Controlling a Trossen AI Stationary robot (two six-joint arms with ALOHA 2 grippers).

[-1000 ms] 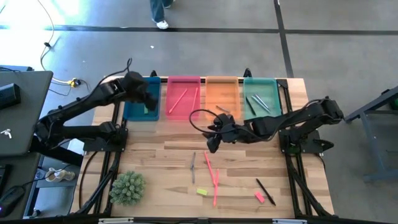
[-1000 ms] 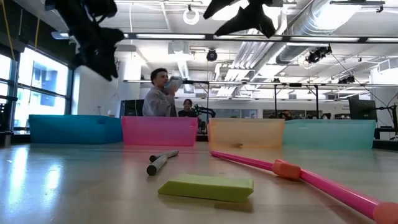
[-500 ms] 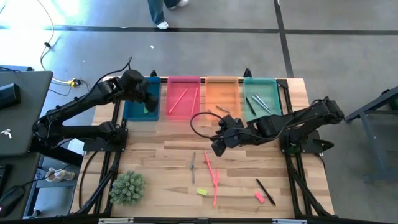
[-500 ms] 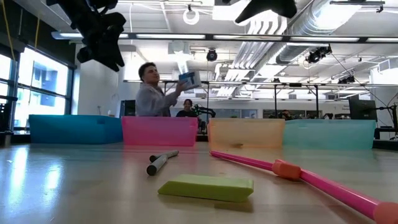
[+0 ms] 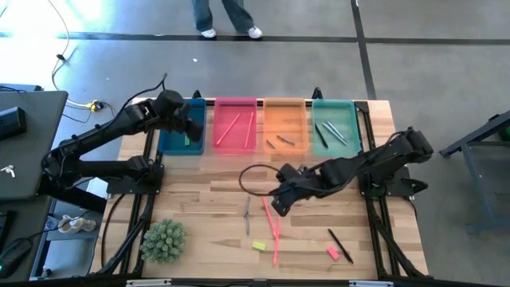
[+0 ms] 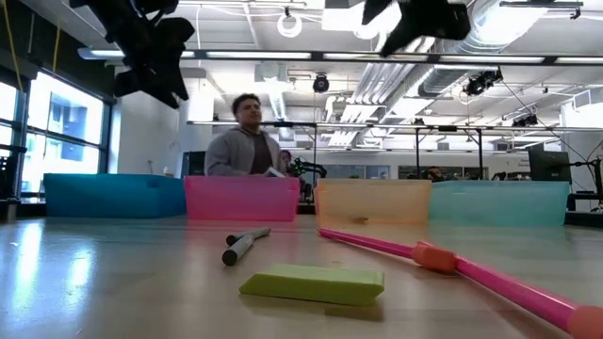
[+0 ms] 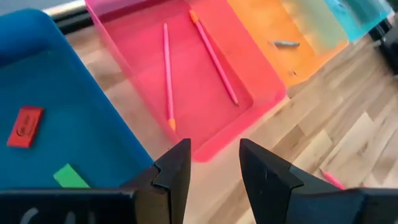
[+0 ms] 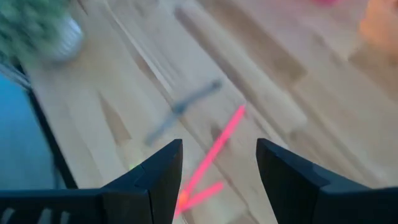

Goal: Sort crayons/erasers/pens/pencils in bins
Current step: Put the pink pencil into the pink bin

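While the left gripper (image 5: pixel 190 127) is held spread and empty over the blue bin (image 5: pixel 172 142), where two erasers (image 7: pixel 26 126) lie, the right gripper (image 5: pixel 279 203) is held spread, empty, above pink pencils (image 5: pixel 271 217) on the table (image 5: pixel 199 215).

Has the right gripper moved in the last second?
Yes. The right gripper has moved away from the orange bin, toward the pink sticks on the table.

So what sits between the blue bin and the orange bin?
The pink bin, holding two pink pencils; the high view shows it between the blue bin and orange bin.
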